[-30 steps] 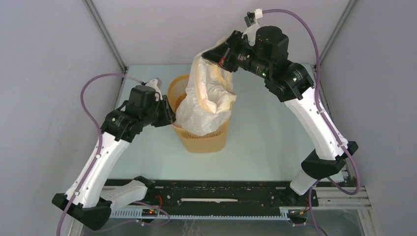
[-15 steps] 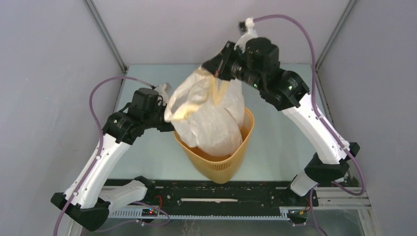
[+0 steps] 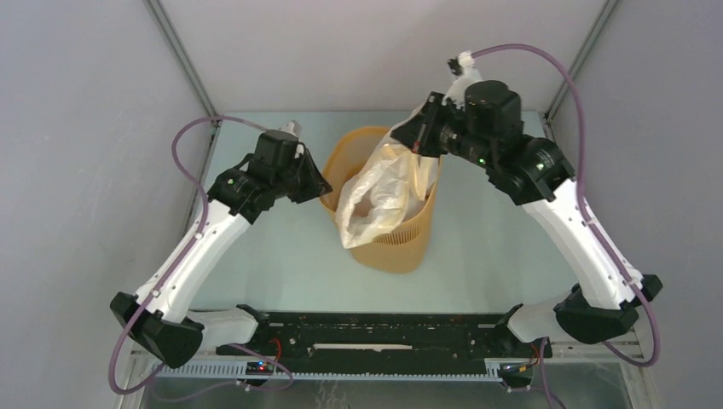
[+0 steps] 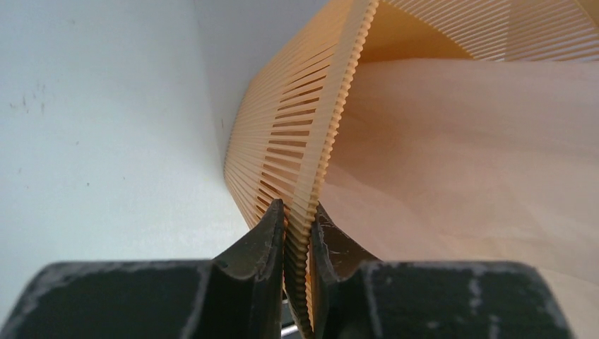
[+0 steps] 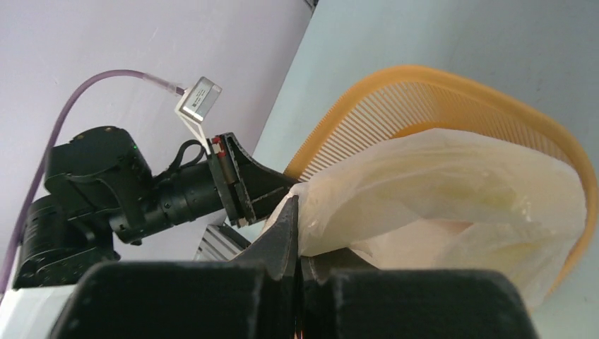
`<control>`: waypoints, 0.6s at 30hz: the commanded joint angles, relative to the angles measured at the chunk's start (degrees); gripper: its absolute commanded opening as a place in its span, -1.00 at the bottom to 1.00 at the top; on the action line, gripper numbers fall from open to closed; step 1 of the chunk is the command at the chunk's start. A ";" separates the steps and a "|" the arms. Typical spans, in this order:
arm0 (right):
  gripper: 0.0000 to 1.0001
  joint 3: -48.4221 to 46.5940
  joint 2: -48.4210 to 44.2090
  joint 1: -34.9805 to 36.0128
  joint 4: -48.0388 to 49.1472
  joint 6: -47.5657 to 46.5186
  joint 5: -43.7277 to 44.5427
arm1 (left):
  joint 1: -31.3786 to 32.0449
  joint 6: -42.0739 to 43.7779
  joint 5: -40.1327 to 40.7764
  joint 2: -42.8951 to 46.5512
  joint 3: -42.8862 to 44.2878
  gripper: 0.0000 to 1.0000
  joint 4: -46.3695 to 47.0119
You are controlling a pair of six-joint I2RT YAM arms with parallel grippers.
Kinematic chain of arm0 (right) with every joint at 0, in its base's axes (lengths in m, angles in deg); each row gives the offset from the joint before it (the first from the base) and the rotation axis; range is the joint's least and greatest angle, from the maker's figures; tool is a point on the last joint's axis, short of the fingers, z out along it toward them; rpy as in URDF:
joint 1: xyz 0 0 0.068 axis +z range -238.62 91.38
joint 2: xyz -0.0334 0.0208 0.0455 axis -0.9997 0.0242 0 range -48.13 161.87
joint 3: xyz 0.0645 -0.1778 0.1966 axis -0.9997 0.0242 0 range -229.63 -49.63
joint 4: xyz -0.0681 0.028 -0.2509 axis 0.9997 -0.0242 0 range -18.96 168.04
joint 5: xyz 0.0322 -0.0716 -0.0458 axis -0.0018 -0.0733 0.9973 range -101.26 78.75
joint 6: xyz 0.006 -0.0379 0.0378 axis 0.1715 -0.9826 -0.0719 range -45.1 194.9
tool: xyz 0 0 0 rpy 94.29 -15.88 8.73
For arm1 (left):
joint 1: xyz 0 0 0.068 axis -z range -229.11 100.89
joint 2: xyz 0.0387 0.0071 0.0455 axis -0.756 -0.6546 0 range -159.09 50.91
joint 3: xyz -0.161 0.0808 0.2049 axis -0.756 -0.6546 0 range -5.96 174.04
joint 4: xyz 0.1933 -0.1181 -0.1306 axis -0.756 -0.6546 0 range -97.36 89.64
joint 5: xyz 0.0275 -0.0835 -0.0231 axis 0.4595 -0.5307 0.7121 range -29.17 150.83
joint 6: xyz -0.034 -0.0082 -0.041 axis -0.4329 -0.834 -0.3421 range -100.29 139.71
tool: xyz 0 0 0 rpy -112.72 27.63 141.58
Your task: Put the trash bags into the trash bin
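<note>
The yellow-orange trash bin (image 3: 401, 243) stands tilted at mid-table, its mouth towards the back. My left gripper (image 3: 325, 187) is shut on the bin's left rim; in the left wrist view the ribbed rim (image 4: 332, 120) runs between my fingers (image 4: 265, 240). My right gripper (image 3: 407, 136) is shut on the top edge of the cream-white trash bag (image 3: 375, 200), which hangs from it over the bin's mouth and front wall. In the right wrist view the bag (image 5: 452, 191) bulges inside the bin's rim (image 5: 452, 74), pinched at my gripper (image 5: 297, 233).
Grey walls stand at the left, back and right of the pale table (image 3: 273, 264). A black rail (image 3: 375, 336) runs along the near edge by the arm bases. The left arm's wrist (image 5: 127, 191) shows across the bin in the right wrist view.
The bin has moved back and down from its raised, forward-tipped pose, still held by my left gripper. My right gripper has moved right and the bag has sunk lower against the bin.
</note>
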 commanded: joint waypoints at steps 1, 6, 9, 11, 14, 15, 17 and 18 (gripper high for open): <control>-1.00 2.70 -2.72 -3.03 -0.43 -1.22 -6.29 | 3.33 -5.52 4.74 -1.65 6.39 -0.95 9.60; -1.00 2.57 -1.28 -4.97 -1.84 -2.88 -10.38 | 6.45 -5.41 3.35 -7.47 11.93 -0.81 5.67; -1.00 3.91 -1.16 -7.64 -2.25 -2.95 -12.87 | 6.87 -5.73 -0.31 -6.23 9.40 -0.53 9.15; -1.00 4.94 -1.17 -9.28 -2.37 -2.90 -14.74 | 6.73 -5.47 -3.13 -4.09 6.66 -0.19 12.68; -1.00 5.35 -0.84 -10.88 -2.39 -3.18 -17.17 | 6.06 -4.03 -3.26 -0.66 6.05 0.18 11.66; -1.00 5.20 -0.70 -11.21 -2.64 -3.29 -17.97 | 5.62 -4.11 -3.06 1.09 6.13 0.29 10.31; -1.00 4.69 -0.43 -11.53 -3.33 -3.29 -19.41 | 4.56 -4.28 -4.32 3.67 6.12 0.50 9.73; -1.00 4.34 -0.26 -11.58 -3.79 -3.39 -20.13 | 4.06 -4.41 -5.31 4.99 6.24 0.61 10.01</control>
